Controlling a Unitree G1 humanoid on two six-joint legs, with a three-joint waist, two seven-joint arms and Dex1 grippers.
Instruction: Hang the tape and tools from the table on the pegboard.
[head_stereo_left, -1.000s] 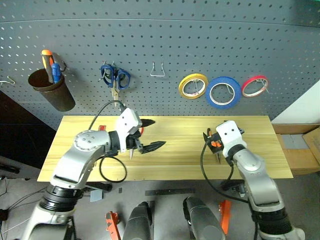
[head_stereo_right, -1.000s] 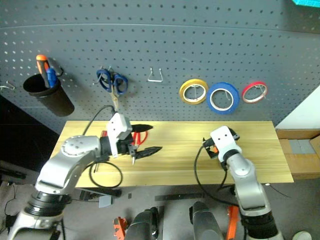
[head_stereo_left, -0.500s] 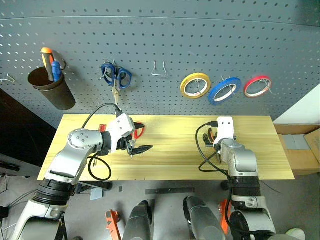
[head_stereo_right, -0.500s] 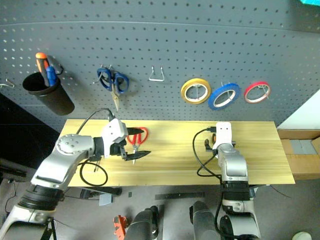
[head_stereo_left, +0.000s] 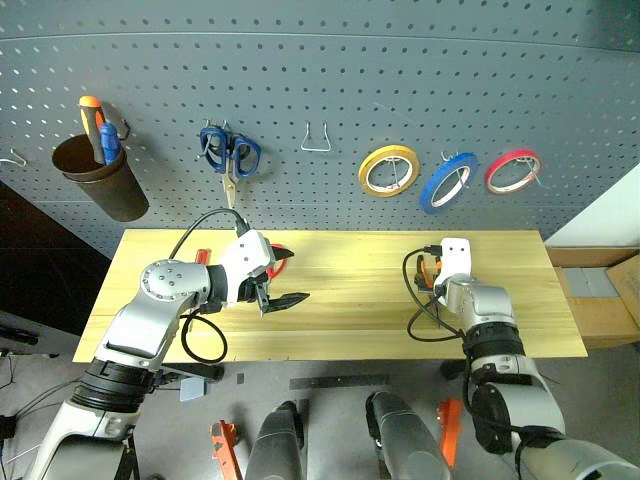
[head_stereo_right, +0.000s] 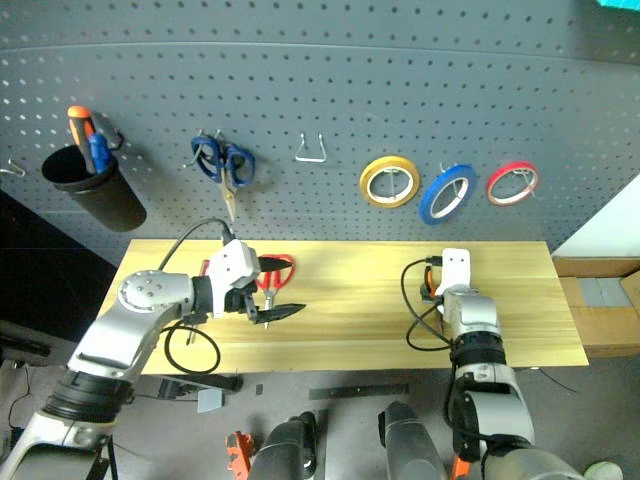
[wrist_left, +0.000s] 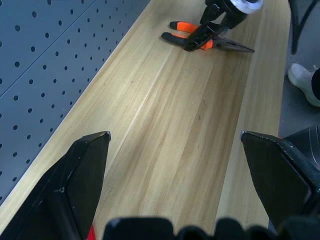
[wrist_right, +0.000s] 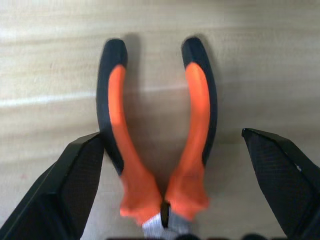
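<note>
The right end effector (wrist_right: 165, 195) is hanging wide open, empty, straddling the pliers (wrist_right: 157, 145) lying on the surface (head_stereo_left: 350, 300) at four o'clock, lined up for gripping. The left end effector (head_stereo_left: 283, 275) is gaping, empty, beside the red-handled scissors (head_stereo_right: 275, 272).

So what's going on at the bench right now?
The robot is clearing the table onto the pegboard. The blue tape already hangs there between the yellow and red rolls. The right gripper is open, its fingers either side of the pliers, which lie flat on the wood, not yet gripped. The left gripper is open and empty above the red-handled scissors, also on the table.
</note>
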